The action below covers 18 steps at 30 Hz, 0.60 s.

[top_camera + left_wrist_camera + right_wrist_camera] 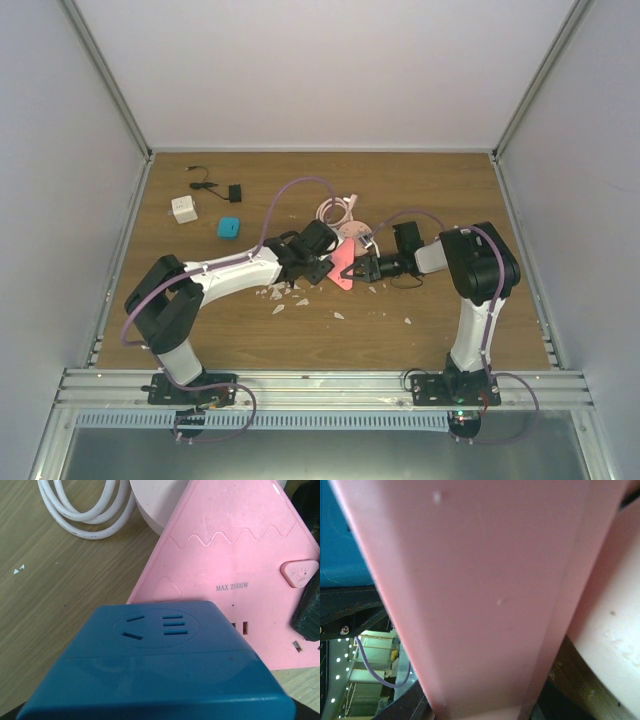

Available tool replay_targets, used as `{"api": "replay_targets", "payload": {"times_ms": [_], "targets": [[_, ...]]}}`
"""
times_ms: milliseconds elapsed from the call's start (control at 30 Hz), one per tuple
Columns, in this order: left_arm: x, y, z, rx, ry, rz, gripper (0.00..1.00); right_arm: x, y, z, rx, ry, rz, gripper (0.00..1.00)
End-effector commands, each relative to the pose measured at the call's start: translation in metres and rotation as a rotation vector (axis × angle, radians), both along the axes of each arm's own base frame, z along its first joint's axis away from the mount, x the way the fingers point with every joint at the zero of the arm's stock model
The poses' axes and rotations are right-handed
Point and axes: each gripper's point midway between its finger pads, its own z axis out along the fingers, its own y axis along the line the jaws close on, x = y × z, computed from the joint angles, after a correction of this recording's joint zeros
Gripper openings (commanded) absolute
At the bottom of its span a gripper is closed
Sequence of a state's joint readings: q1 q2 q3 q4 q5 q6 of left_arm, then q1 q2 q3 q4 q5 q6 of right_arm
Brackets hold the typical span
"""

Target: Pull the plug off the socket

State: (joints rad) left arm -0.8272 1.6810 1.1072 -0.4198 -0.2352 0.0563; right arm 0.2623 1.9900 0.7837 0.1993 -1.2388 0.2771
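The salmon-pink triangular plastic socket (343,262) lies mid-table between the two arms, beside a pale round disc (352,230) and a coiled white cable (335,208). The right gripper (362,267) is clamped narrowly on the socket's right edge. In the left wrist view one dark pad (307,615) presses on the pink face, and the right wrist view shows the socket (480,580) edge-on, filling the frame. The left gripper (320,265) meets the socket's left side, its jaws set fairly wide around the blue plastic plug (160,665) – a boxy block with outlet slots on top. The plug overlaps the socket's (235,545) near edge – whether it is seated or free cannot be told.
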Motion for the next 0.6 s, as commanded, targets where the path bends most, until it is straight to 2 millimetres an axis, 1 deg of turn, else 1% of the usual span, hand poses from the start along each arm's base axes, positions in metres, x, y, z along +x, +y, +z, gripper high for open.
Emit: {"api": "replay_targets", "payload": {"times_ms": [0,133,200,367,567], "targets": [[-0.003,-0.035,0.041,-0.059,-0.090,-0.134,0.23,0.025,-0.041,-0.066,-0.298,0.108,-0.237,0.01],[-0.003,-0.030,0.053,-0.206,-0.001,-0.144,0.23,0.025,-0.043,-0.070,-0.315,0.111,-0.243,0.00],[-0.006,-0.028,0.053,-0.258,0.045,-0.157,0.23,0.026,-0.045,-0.072,-0.327,0.112,-0.249,0.01],[-0.009,-0.027,0.043,-0.322,0.126,-0.158,0.23,0.027,-0.047,-0.076,-0.343,0.116,-0.250,0.00],[-0.012,-0.034,0.053,-0.309,0.067,-0.181,0.22,0.027,-0.046,-0.074,-0.331,0.114,-0.246,0.01]]}}
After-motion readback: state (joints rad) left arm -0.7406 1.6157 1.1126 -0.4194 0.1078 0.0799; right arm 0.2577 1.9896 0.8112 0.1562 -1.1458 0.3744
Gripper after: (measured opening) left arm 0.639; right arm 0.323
